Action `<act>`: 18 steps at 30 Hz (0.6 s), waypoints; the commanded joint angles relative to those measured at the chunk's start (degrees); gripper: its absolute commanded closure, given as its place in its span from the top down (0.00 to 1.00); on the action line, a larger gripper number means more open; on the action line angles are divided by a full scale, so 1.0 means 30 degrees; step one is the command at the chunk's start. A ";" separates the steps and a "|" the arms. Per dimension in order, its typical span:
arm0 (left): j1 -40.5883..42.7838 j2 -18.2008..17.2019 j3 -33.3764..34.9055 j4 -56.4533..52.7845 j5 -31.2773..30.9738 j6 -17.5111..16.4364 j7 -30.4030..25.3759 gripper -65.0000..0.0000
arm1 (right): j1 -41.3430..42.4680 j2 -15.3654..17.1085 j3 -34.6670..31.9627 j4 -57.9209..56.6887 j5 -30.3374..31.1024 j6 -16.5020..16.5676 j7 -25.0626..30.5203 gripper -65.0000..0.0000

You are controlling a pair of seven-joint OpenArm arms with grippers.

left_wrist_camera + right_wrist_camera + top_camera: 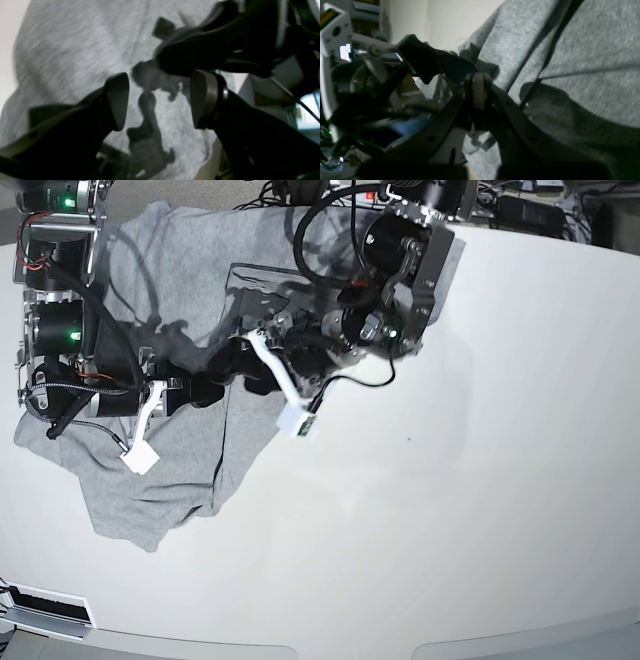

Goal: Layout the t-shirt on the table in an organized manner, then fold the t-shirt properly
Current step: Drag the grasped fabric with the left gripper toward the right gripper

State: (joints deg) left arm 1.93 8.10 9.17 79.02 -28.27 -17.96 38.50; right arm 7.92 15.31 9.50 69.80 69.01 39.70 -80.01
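The heather-grey t-shirt (pixel 165 480) lies rumpled on the far left part of the white table (pixel 460 510), with folds and its plain side showing. Both arms meet over its middle. My left gripper (pixel 160 102) hangs open just above the cloth (pixel 75 50), with nothing between its fingers (pixel 117 100). My right gripper (pixel 478 85) is shut, its pads pressed together in the air above the shirt (pixel 582 50). In the base view the left gripper (pixel 228 366) and the right gripper (pixel 203 392) nearly touch tip to tip.
Cables and black electronics (pixel 520 210) line the table's far edge. The right arm's base (pixel 55 330) stands at the far left beside the shirt. A white fitting (pixel 45 612) sits at the near left edge. Bare tabletop stretches right of the shirt.
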 commanded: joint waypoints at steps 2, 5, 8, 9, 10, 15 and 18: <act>0.0204 0.0301 -0.0051 0.0313 0.0678 0.0641 -0.0780 0.60 | 0.0437 0.0197 0.0051 0.0342 0.0488 0.0099 0.0153 0.00; 0.0743 0.0301 0.0095 0.0138 0.1508 0.0954 -0.1581 0.60 | 0.0430 0.0197 0.0051 0.0342 0.0495 0.0099 0.0153 0.00; 0.1129 0.0301 0.0189 0.0102 0.1632 0.0962 -0.1865 0.60 | 0.0430 0.0197 0.0051 0.0342 0.0495 0.0099 0.0153 0.00; 0.1231 0.0301 0.0182 0.0102 0.1858 0.1173 -0.2055 0.60 | 0.0430 0.0197 0.0051 0.0342 0.0495 0.0099 0.0153 0.00; 0.1326 0.0301 0.0189 0.0095 0.2135 0.1537 -0.2397 0.60 | 0.0430 0.0197 0.0051 0.0342 0.0495 0.0099 0.0153 0.00; 0.1406 0.0301 0.0189 -0.0568 0.2353 0.2069 -0.2987 0.60 | 0.0430 0.0197 0.0051 0.0342 0.0495 0.0099 0.0153 0.00; 0.1348 0.0301 0.0189 -0.1508 0.2441 0.2076 -0.3665 0.60 | 0.0430 0.0197 0.0051 0.0342 0.0495 0.0099 0.0153 0.00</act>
State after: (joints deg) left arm 6.50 8.12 9.41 73.89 -20.58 -11.35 27.49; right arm 7.94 15.35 9.50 69.80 69.01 39.70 -80.01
